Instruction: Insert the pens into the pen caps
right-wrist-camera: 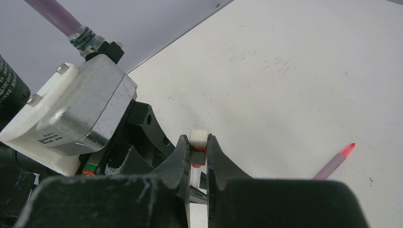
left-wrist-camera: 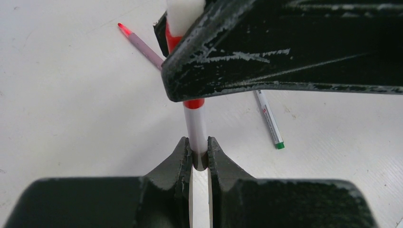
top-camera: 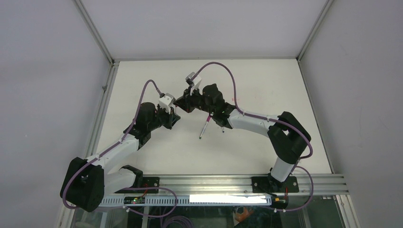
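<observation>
- Held pen (left-wrist-camera: 195, 121): white barrel, upright between the two claws and lifted off the bench (left-wrist-camera: 71, 118). Its lower end shows between the left claw's fingertips.
- Red cap (right-wrist-camera: 198, 148): sits at the pen's upper end and has a white end piece on top. In the left wrist view red shows above and below a black finger of the right claw, and that finger covers the join. How far the pen sits inside the cap cannot be told.
- Left claw (left-wrist-camera: 198, 142): clamped on the pen's barrel, both fingers touching it.
- Right claw (right-wrist-camera: 197, 141): clamped on the red cap, with only the white end showing above the fingers.
- In the top view the two claws meet over the middle of the bench. Pen and cap are too small to make out there.
- Pinkish pen (left-wrist-camera: 142, 45): lies loose on the bench with a red tip. Its far end is cut off behind the right claw.
- Green-tipped pen (left-wrist-camera: 269, 121): white barrel, lies loose on the bench. Its upper end is hidden by the same claw.
- Left wrist camera housing (right-wrist-camera: 76, 114): silver and white, fills the left of the right wrist view and blocks the bench behind it.
</observation>
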`<control>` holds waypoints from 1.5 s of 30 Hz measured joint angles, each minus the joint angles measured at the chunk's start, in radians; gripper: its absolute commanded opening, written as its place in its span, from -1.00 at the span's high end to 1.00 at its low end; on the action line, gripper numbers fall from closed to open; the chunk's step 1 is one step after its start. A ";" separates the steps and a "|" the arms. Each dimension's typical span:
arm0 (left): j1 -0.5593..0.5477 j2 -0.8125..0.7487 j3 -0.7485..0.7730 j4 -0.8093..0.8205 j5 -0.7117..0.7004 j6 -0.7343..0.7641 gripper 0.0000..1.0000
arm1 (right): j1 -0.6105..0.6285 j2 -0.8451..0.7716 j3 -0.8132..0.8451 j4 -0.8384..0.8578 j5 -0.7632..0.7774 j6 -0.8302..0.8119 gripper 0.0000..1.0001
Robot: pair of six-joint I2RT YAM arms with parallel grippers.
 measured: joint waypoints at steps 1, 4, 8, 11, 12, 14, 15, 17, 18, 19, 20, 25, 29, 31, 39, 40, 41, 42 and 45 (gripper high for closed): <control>0.000 0.000 0.000 0.000 0.000 0.000 1.00 | 0.000 0.000 0.000 -0.001 0.000 0.000 1.00; 0.000 0.000 0.000 -0.001 0.000 0.000 1.00 | 0.000 0.000 -0.001 0.000 -0.003 -0.001 1.00; 0.000 0.000 0.000 -0.002 0.001 0.000 1.00 | -0.002 -0.002 -0.005 0.005 -0.014 -0.007 1.00; -0.001 0.000 0.000 -0.002 0.005 0.000 1.00 | -0.006 -0.019 -0.016 0.004 -0.021 -0.012 1.00; -0.002 0.000 0.000 -0.001 0.014 0.000 1.00 | -0.008 -0.032 -0.023 0.003 -0.021 -0.013 1.00; -0.003 0.000 0.000 0.005 0.026 0.000 1.00 | -0.010 -0.062 -0.039 0.003 -0.017 -0.013 0.80; -0.005 0.000 0.000 0.012 0.032 0.000 1.00 | -0.011 -0.079 -0.046 0.007 -0.012 -0.014 0.71; -0.014 0.000 0.000 0.037 0.045 -0.008 1.00 | -0.019 -0.109 -0.060 0.011 -0.003 -0.014 0.39; -0.015 0.000 0.000 0.060 0.050 -0.017 1.00 | -0.023 -0.120 -0.060 0.012 0.002 -0.016 0.29; -0.015 0.000 0.000 0.086 0.055 -0.027 1.00 | -0.026 -0.125 -0.054 0.003 0.005 -0.021 0.29; -0.015 0.000 0.002 0.137 0.054 -0.037 1.00 | -0.031 -0.126 -0.043 -0.017 0.005 -0.028 0.28; -0.013 0.021 0.004 0.233 0.037 -0.088 1.00 | -0.054 -0.096 0.037 -0.110 -0.006 -0.035 0.26; -0.014 0.092 0.004 0.293 0.038 -0.140 1.00 | -0.069 -0.095 0.048 -0.167 0.021 -0.039 0.06; -0.016 0.124 0.004 0.304 0.042 -0.170 1.00 | -0.074 -0.107 0.016 -0.156 0.061 -0.037 -0.07; -0.014 0.227 0.035 0.113 -0.007 -0.277 1.00 | -0.140 -0.222 -0.072 -0.156 0.364 -0.058 -0.12; -0.014 0.242 0.052 0.065 -0.020 -0.289 1.00 | -0.142 -0.218 -0.058 -0.171 0.400 -0.060 -0.12; -0.014 0.259 0.071 0.007 -0.043 -0.304 1.00 | -0.142 -0.208 -0.035 -0.194 0.436 -0.061 -0.12; -0.014 0.264 0.079 -0.025 -0.063 -0.315 1.00 | -0.142 -0.195 -0.013 -0.217 0.459 -0.061 -0.12; -0.013 0.266 0.093 -0.143 -0.122 -0.354 1.00 | -0.141 -0.117 0.093 -0.309 0.504 -0.054 -0.10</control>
